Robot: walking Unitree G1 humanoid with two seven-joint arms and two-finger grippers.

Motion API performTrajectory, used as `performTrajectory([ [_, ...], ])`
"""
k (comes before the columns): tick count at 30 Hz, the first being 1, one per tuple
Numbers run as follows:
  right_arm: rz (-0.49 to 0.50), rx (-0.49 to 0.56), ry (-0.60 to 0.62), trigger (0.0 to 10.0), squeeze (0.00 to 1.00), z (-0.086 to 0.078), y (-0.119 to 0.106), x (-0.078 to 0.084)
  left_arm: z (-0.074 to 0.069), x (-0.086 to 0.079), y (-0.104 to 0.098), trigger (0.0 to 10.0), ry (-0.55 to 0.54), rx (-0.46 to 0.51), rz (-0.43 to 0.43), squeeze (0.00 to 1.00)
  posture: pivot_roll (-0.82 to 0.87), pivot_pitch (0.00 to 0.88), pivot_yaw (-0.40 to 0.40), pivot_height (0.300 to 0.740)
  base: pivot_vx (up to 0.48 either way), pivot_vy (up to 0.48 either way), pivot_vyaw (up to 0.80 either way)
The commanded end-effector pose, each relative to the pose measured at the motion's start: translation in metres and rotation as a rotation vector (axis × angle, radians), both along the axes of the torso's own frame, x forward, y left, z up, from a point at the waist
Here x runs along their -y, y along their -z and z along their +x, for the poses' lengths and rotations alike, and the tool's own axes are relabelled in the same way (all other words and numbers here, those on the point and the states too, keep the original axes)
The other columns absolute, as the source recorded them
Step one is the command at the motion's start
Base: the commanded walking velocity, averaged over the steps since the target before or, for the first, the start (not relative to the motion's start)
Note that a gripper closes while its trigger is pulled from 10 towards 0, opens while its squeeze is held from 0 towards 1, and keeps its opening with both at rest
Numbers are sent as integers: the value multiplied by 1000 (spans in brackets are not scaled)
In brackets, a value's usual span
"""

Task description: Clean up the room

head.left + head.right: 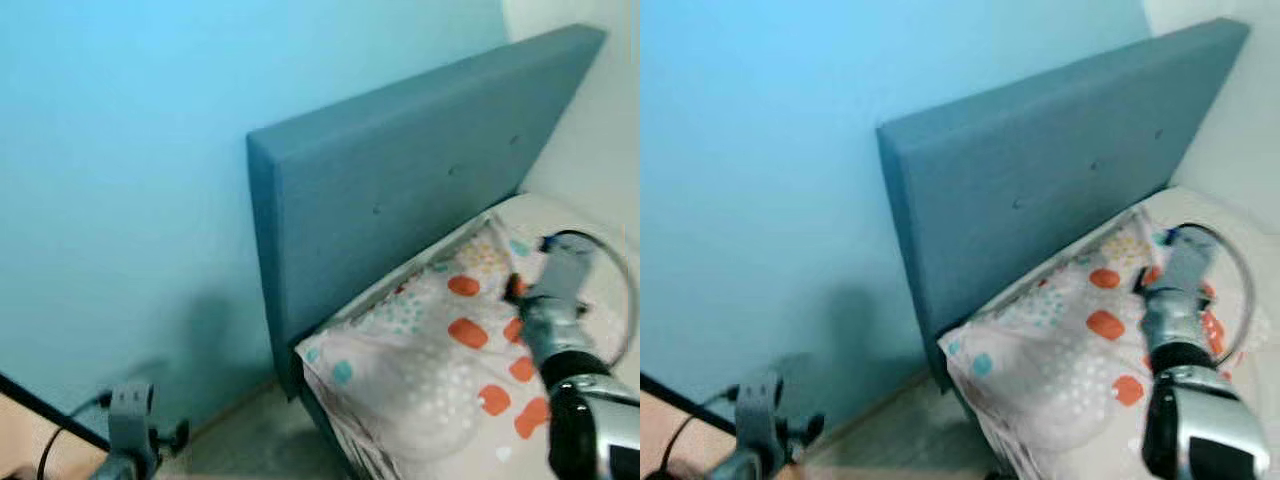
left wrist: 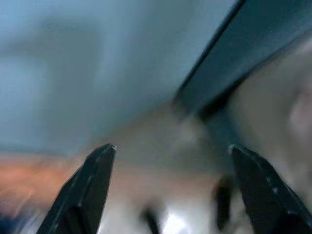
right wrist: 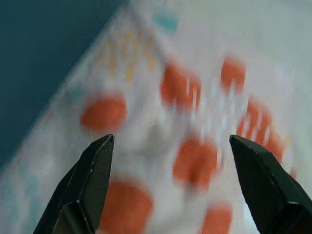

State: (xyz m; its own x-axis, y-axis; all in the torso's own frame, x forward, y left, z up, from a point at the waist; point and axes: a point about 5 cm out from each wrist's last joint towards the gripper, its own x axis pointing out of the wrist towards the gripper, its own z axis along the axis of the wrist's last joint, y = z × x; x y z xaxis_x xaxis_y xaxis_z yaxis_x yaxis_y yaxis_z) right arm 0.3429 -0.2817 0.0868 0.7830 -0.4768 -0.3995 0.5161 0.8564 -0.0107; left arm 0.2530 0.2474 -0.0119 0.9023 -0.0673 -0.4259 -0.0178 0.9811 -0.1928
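- Bed [image 1: 560, 215]: teal headboard [image 1: 400, 190] against the blue wall [image 1: 120, 150], running from centre toward 2 o'clock in the head views.
- Pillow [image 1: 430, 360], white with orange and teal dots, lies at 4 o'clock on the bed, touching the headboard base.
- Right gripper [image 3: 170, 141]: released, fingers spread wide, hovering over the pillow's orange dots; right wrist view blurred.
- Left gripper [image 2: 170, 148]: released, fingers apart, low at 7 o'clock, above the floor [image 1: 250, 430] near the bed corner.
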Motion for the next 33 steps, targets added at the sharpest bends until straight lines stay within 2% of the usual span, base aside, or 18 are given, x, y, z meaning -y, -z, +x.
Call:
performTrajectory([
  [1,20,-60,19,10000,0,-12,17,2,5,3,-7,10000,30,58,-62,0,-54,62,-5,740,0,0,-788],
  [3,40,-121,-5,10000,0,-23,41,-14,24,16,-31,10000,182,208,-185,0,-63,57,-4,740,0,0,-784],
  [4,40,-121,-5,10000,0,-23,41,-14,24,16,-31,10000,182,208,-185,0,-63,57,-4,740,0,0,-781],
  [6,49,-172,-35,10000,0,-32,59,-29,33,30,-49,10000,341,303,-304,0,-75,55,-2,740,0,0,-772],
  [7,49,-172,-35,10000,0,-32,59,-29,33,30,-49,10000,341,303,-304,0,-75,55,-2,740,0,0,-775],
  [9,41,-218,-81,10000,0,-40,73,-42,40,43,-62,10000,463,356,-388,0,-88,53,3,740,0,0,-775],
  [12,31,-237,-102,10000,0,-44,78,-48,45,48,-65,10000,475,366,-399,0,-95,52,6,740,0,0,-771],
  [15,5,-290,-148,10000,0,-53,90,-55,56,61,-61,10000,395,335,-355,0,-112,46,7,740,0,0,-771],
  [19,0,-302,-154,10000,0,-55,92,-55,57,64,-59,10000,375,325,-345,0,-117,43,4,740,0,0,-772],
  [21,-9,-347,-173,10000,0,-65,101,-54,58,74,-54,10000,345,301,-317,0,-122,40,-8,740,0,0,-772],
  [24,-18,-388,-188,10000,0,-75,109,-53,57,78,-50,10000,306,276,-286,0,-121,39,-13,740,0,0,-773],
  [27,-19,-427,-206,10000,0,-87,119,-54,60,77,-48,10000,211,245,-139,0,-121,39,-18,740,0,0,-773],
  [28,-19,-427,-206,10000,0,-87,119,-54,60,77,-48,10000,211,245,-139,0,-121,39,-18,740,0,0,-775],
  [30,-25,-432,-226,10000,0,-88,121,-56,64,75,-49,10000,165,234,-66,0,-129,42,-13,740,0,0,-772],
  [32,-29,-433,-235,10000,0,-89,121,-57,66,75,-49,10000,152,229,-35,0,-129,42,-13,740,0,0,-769],
  [33,-35,-432,-248,10000,0,-89,122,-60,69,75,-52,10000,136,225,51,0,-135,43,-8,740,0,0,-775],
])
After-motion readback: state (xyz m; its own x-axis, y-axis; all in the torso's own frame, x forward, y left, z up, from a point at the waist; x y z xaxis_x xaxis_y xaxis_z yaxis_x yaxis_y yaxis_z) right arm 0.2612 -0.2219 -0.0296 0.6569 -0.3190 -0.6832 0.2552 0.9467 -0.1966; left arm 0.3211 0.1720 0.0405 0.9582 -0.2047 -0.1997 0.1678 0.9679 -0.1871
